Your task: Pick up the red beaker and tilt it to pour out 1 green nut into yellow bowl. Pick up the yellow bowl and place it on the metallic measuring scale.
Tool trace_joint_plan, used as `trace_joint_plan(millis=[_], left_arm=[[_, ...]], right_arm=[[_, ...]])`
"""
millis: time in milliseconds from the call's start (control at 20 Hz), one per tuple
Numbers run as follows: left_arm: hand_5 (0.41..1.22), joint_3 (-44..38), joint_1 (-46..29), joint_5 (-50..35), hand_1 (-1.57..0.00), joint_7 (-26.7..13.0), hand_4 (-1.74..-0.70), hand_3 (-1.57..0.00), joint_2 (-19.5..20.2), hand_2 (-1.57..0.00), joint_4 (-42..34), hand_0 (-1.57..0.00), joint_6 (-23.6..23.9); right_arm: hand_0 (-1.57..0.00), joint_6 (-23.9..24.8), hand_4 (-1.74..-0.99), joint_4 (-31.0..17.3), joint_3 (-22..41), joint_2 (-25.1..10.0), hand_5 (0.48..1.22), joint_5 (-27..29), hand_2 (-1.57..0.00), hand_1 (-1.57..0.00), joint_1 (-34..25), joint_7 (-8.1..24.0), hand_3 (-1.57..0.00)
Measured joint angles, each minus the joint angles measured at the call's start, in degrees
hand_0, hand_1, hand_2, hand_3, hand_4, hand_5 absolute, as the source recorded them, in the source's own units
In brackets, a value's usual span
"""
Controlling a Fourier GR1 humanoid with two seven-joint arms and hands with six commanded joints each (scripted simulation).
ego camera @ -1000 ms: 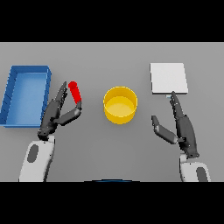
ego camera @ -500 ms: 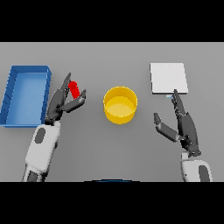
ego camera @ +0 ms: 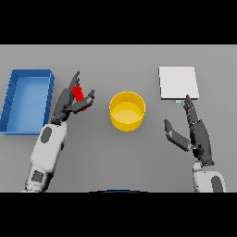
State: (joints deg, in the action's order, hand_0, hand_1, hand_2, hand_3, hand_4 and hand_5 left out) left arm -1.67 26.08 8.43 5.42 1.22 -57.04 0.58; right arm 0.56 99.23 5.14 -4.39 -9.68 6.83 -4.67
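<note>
The small red beaker [ego camera: 78, 93] stands left of the yellow bowl [ego camera: 127, 110], partly covered by my left hand [ego camera: 68, 102]. That hand's fingers reach past the beaker on its left and the thumb lies on its right, closing round it. The bowl sits at the table's middle; I cannot see a nut in it. The metallic measuring scale [ego camera: 178, 82] is a pale square plate at the back right. My right hand [ego camera: 196, 132] is held open just in front of the scale, right of the bowl, touching nothing.
A blue open tray [ego camera: 27, 100] lies at the far left, right beside my left arm. A gap of grey table separates the bowl from each hand.
My left hand has moved forward and up around the red beaker, and its fingers have closed in on it. The right hand has drifted slightly to the right.
</note>
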Motion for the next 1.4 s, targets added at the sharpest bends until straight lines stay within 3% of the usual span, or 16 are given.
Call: trace_joint_plan(millis=[50, 100, 200, 300, 450, 500, 600, 900, 950, 1100, 1250, 1400], left_arm=[[0.77, -0.12, 0.39, -0.2, -0.08, -0.08, -1.42, -0.08, -0.67, -0.12, 0.1, -0.08, 0.45], [0.795, -0.43, 0.91, -0.24, -0.28, -0.08, -1.44, -0.22, -1.18, -0.31, 1.1, -0.25, 1.07], [0.949, -1.46, 2.0, -0.82, -0.7, -0.81, -1.44, -0.71, -2.05, -0.71, 1.64, -0.68, 2.75], [1.047, -1.58, 3.76, 1.39, -1.01, -1.37, -1.44, -1.02, -1.85, -1.02, 3.95, -1.0, 5.53], [1.132, -1.63, 3.17, 2.48, -1.29, 3.47, -1.45, -1.29, -2.92, -1.29, 4.5, -1.28, 5.91], [1.132, -1.69, 3.27, 2.89, -1.34, 3.6, -1.51, -1.34, -3.08, -1.35, 4.57, -1.34, 6.07], [1.123, -2.17, 3.34, 2.48, -1.42, 6.18, -1.59, -1.43, -3.27, -1.43, 5.12, -1.42, 6.75], [1.098, -1.0, 3.39, 0.71, -1.53, 4.39, -1.7, -1.53, -1.85, -1.53, 0.11, -1.53, 7.76], [1.097, -0.27, 2.8, 0.91, -1.54, 4.83, -1.71, -1.54, -1.68, -1.54, -1.71, -1.54, 8.17], [1.107, 3.18, 3.83, 3.55, -1.56, 0.76, -1.72, -1.56, -0.15, -1.56, -6.17, -1.55, 8.73], [1.121, 9.92, 6.12, 9.56, -1.56, -6.01, -1.73, -1.56, 4.17, -1.56, -8.96, -1.56, 5.32], [1.115, 13.81, 6.62, 12.65, -1.56, -8.01, -1.73, -1.56, 6.54, -1.56, -9.75, -1.56, 3.45]], right_arm=[[0.0, 0.27, -1.291, -0.03, 0.06, 0.02, 0.684, -0.35, 0.0, 0.0, -0.49, 0.21, 0.0], [0.0, -0.07, -1.289, 0.87, -0.1, -0.47, 0.684, -0.03, 0.0, 0.0, -0.04, -0.25, 0.0], [0.0, -0.32, -1.285, 0.02, 0.16, -0.25, 0.683, -0.22, 0.0, 0.0, 1.01, -0.75, 0.0], [0.0, -0.32, -1.287, 0.07, 0.2, -0.11, 0.684, -0.1, 0.0, 0.0, 0.19, -0.44, 0.0], [0.0, 0.03, -1.293, 0.14, 0.62, 0.34, 0.682, -0.6, 0.0, 0.0, -0.05, -0.27, 0.0], [0.0, 0.1, -1.296, -0.46, 0.88, 0.69, 0.681, -0.88, 0.0, 0.0, 0.13, -0.4, 0.0], [0.0, -0.47, -1.296, 0.22, 0.75, 0.5, 0.682, -0.07, 0.0, 0.0, 0.56, -1.02, 0.0], [0.0, 0.32, -1.258, -1.69, 1.11, 0.45, 0.669, -1.94, 0.0, 0.0, -1.66, -0.81, 0.0], [0.0, 0.45, -1.255, -1.23, 1.09, 0.5, 0.672, -1.88, 0.0, 0.0, -0.73, -2.03, 0.0], [0.0, 0.72, -1.249, -1.18, 1.96, 0.75, 0.679, -3.23, 0.0, 0.0, -0.81, -1.89, 0.0], [0.0, 1.27, -1.243, -0.49, 1.97, 0.04, 0.691, -4.5, 0.0, 0.0, -0.12, -1.29, 0.0], [0.0, 1.34, -1.243, 0.2, 2.12, 0.3, 0.7, -4.38, 0.0, 0.0, 0.36, -1.6, 0.0]])
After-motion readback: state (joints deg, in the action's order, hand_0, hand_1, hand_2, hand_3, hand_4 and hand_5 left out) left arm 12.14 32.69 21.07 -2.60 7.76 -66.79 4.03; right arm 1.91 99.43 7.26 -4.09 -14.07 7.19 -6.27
